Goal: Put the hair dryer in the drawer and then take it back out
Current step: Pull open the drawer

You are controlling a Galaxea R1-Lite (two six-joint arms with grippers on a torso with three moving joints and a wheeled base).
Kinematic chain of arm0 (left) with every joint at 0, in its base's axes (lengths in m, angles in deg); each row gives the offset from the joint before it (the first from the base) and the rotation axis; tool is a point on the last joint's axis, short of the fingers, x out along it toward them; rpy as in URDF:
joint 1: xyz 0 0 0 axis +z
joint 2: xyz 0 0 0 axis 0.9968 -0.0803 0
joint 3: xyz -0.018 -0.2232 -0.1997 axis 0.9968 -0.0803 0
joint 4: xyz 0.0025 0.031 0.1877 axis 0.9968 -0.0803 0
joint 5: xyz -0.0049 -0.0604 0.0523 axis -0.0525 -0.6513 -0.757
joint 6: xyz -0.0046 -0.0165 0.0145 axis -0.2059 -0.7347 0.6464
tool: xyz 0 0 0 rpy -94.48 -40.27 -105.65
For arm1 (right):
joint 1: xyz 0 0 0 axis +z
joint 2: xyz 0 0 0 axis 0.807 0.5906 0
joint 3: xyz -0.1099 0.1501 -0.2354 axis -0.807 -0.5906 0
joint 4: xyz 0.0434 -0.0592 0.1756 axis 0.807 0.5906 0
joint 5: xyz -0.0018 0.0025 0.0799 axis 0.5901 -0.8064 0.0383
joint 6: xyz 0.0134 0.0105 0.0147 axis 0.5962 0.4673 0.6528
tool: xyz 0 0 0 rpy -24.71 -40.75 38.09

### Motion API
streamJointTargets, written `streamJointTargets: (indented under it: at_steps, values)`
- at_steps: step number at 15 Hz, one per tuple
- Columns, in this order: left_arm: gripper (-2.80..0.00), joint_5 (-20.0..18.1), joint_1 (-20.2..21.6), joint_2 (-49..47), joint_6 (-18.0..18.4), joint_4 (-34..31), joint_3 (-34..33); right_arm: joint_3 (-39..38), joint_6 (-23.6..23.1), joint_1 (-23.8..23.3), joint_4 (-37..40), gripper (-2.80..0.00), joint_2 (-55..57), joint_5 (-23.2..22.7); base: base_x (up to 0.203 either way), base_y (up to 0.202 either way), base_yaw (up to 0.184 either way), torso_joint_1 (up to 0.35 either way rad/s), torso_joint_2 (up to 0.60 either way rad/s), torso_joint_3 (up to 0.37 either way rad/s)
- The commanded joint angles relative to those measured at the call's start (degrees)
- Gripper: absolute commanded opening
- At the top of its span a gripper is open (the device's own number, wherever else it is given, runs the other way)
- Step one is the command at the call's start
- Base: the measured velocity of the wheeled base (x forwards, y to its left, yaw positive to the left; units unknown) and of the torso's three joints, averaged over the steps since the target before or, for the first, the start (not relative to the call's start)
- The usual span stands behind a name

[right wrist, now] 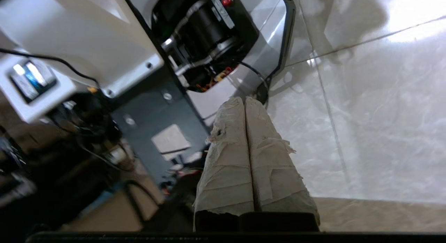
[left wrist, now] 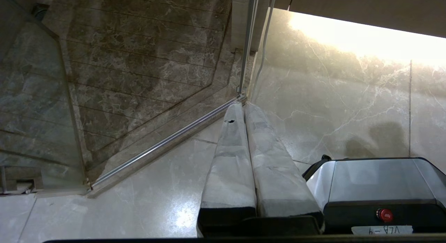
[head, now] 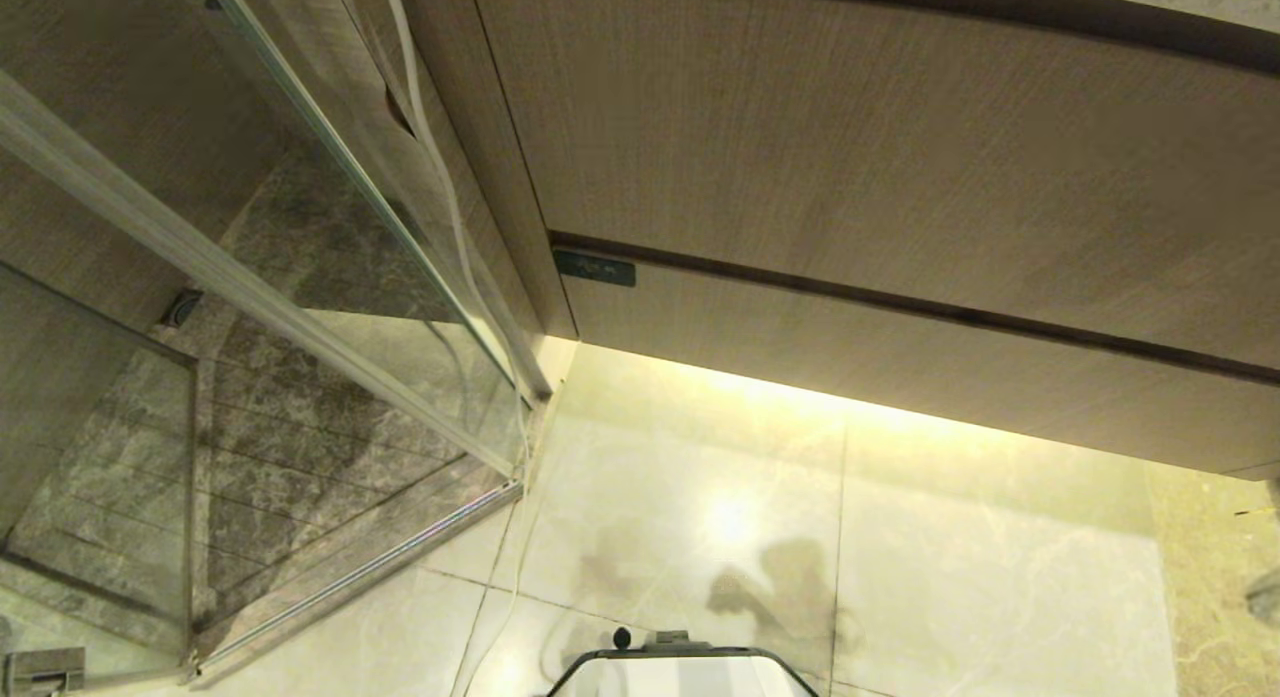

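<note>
The drawer is the wide, shallow wood-grain front at the bottom of the cabinet. It is closed, with a small dark label plate at its upper left corner. The hair dryer is out of view. Neither arm shows in the head view. My left gripper hangs shut and empty over the pale floor, pointing at the corner of the shower rail. My right gripper is also shut with nothing in it, aimed toward my own base and the floor tiles.
A taller plain wood-grain panel sits above the drawer. A glass shower door and its metal rail stand on the left over dark marble. A thin white cord runs down beside the cabinet. My base is at the bottom.
</note>
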Motion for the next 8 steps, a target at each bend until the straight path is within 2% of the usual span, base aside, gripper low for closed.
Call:
streamJointTargets:
  at_steps: [1, 3, 5, 8]
  values:
    - [-2.80, 0.01, 0.01, -0.09, 0.00, 0.01, -0.01, -3.08, -5.28, -0.34, -4.11, -2.80, 3.11, 1.75, 0.000, 0.000, 0.000, 0.000, 0.00, 0.000]
    - [-2.80, 0.01, 0.01, -0.09, 0.00, 0.01, -0.01, -3.66, -11.62, -0.60, -6.78, -2.80, 4.28, 8.34, 0.000, 0.000, 0.000, 0.000, 0.00, 0.000]
    - [-2.80, 0.01, 0.01, -0.09, 0.00, 0.01, -0.01, -4.84, -15.81, -0.47, -11.91, -2.80, 5.09, 12.78, 0.000, 0.000, 0.000, 0.000, 0.00, 0.000]
    - [-2.80, 0.01, 0.01, -0.09, 0.00, 0.01, -0.01, -9.38, -16.74, -0.39, -19.55, -2.80, 4.90, 13.47, 0.000, 0.000, 0.000, 0.000, 0.00, 0.000]
